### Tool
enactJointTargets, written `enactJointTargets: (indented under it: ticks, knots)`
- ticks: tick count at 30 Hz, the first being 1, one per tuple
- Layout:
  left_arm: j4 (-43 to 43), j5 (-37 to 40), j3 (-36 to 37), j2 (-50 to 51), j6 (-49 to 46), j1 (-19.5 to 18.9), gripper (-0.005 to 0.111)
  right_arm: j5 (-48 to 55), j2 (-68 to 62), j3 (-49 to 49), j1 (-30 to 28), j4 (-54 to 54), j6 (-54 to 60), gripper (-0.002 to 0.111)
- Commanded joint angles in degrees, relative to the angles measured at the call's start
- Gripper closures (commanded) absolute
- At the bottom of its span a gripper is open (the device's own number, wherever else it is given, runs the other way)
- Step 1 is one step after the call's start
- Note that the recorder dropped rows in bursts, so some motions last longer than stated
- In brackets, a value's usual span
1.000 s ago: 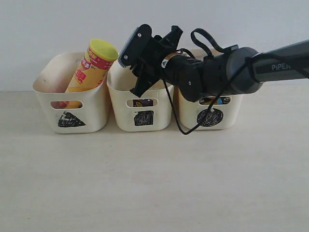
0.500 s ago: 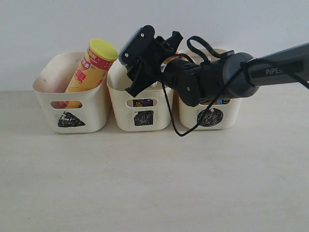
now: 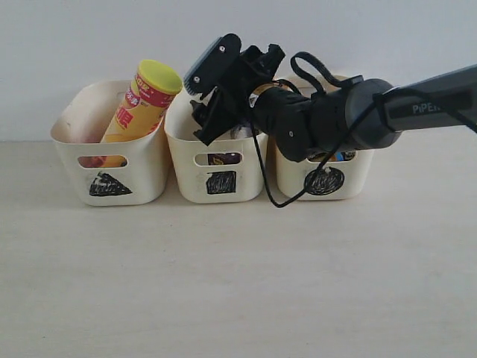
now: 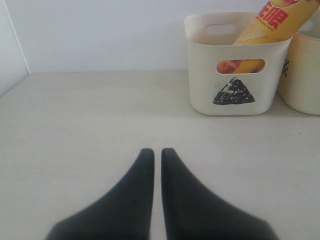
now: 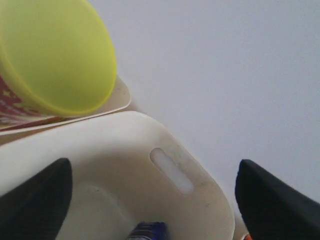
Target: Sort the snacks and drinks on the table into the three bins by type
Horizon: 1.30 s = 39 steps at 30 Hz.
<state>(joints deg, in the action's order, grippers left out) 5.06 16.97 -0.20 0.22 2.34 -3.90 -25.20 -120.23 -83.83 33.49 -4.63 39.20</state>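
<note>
All but finished, as far as could be judged. Counted 3 cream bins in 1 row at the back of the table (image 3: 238, 283), touching or nearly touching each other. Found in the triangle bin (image 3: 145, 179) 1 tall chip tube (image 3: 143, 104) with a yellow-green lid, leaning tilted against the rim and sticking out well above it. Noticed also something orange-red through the handle slot, but could not name it. Saw in the square bin (image 3: 250, 179) 1 small dark blue carton (image 5: 146, 231) lying at the bottom, and a dark purple patch behind the slot in the exterior view. Could not read well the circle bin (image 3: 358, 179), mostly hidden behind the right arm (image 3: 350, 119); made out only a bit of blue and orange at its slot. Found no snack and no drink lying on the table in front of the bins. Judged therefore that little or nothing remained to sort, though could not count all 6 items inside the bins.

Looked then at the right gripper (image 3: 198, 112): hung just above the square bin, with jaws spread wide. Held nothing and touched nothing; showed only the open bin between the 2 dark fingers (image 5: 37, 200) in the right wrist view. Found the left gripper (image 4: 157, 153) low over the bare table, well apart from the triangle bin, with its jaws pressed together and nothing between them.
</note>
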Motion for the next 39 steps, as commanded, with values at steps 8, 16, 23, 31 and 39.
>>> enactJointTargets:
  ticks: [8,16,23,31,39]
  knots:
    - [0.09,-0.21,0.20,-0.22,-0.21,-0.04,0.102,21.97,7.20,-0.35,-0.38,-2.80,-2.47,0.079]
    - [0.09,-0.21,0.20,-0.22,-0.21,-0.04,0.102,38.08,14.13,-0.35,-0.38,-2.80,-5.26,0.108]
    - [0.09,-0.21,0.20,-0.22,-0.21,-0.04,0.102,60.84,18.55,-0.35,-0.38,-0.88,-5.26,0.108]
    - [0.09,-0.21,0.20,-0.22,-0.21,-0.04,0.102,72.37,20.15,-0.35,-7.98,0.23,-14.21,0.108]
    - [0.09,-0.21,0.20,-0.22,-0.21,-0.04,0.102,78.03,23.14,-0.35,-21.72,0.23,-22.37,0.108]
